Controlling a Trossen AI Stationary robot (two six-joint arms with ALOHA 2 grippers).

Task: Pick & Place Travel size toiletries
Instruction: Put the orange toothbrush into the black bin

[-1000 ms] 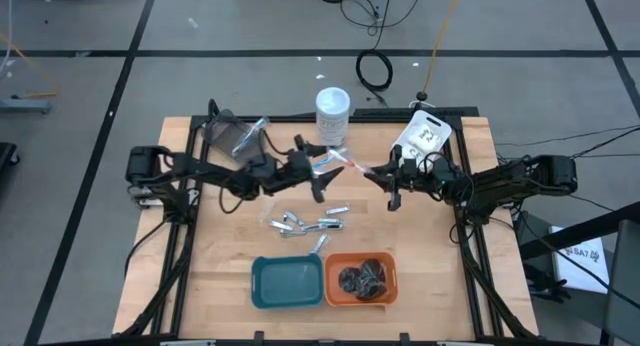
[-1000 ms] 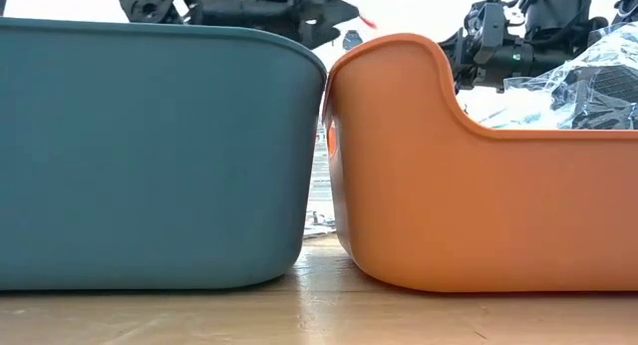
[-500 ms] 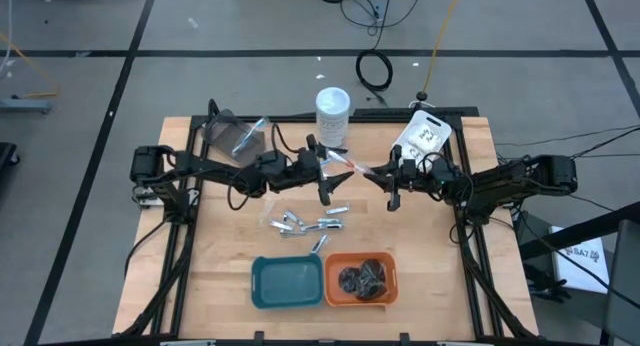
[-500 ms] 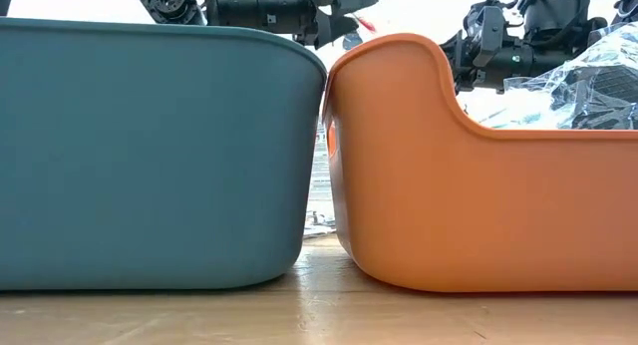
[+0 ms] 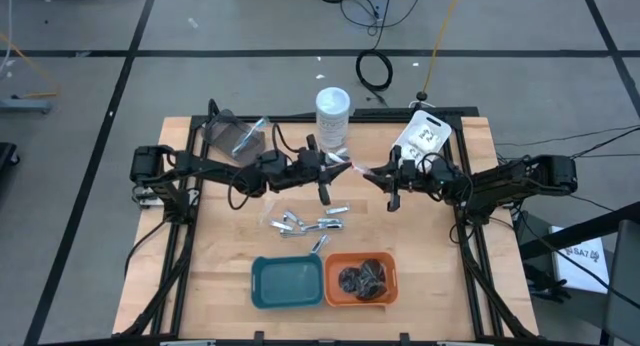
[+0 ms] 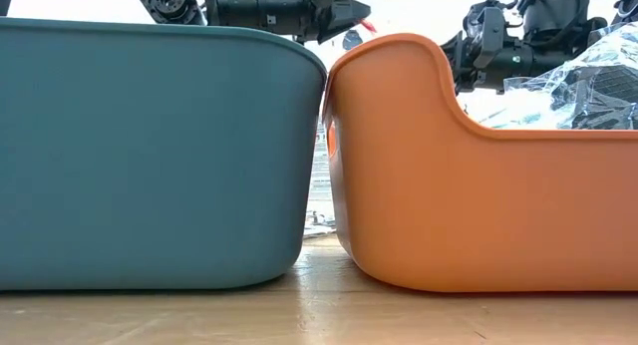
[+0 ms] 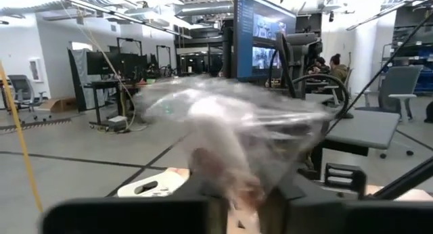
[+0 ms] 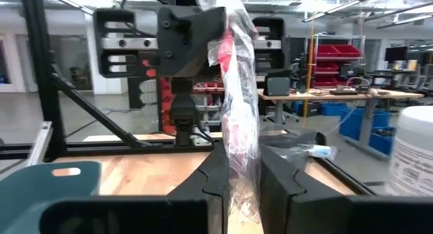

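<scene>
Overhead, both grippers pinch one clear crinkled wrapper with a red-pink piece inside (image 5: 356,167), held mid-air between them.
Left gripper (image 5: 330,170) clamped on one end, right gripper (image 8: 240,168) clamped on the other, just below the tall white-lidded jar (image 5: 333,115). Risk, as I judge it: opposed pulling could tear the film and spill the piece. Orange tray (image 5: 392,291) holds dark round bundles (image 5: 364,278); teal tray (image 5: 257,285) shows nothing inside. Slim silver sticks (image 5: 305,224) lie loose on the wooden table (image 5: 430,256).
</scene>
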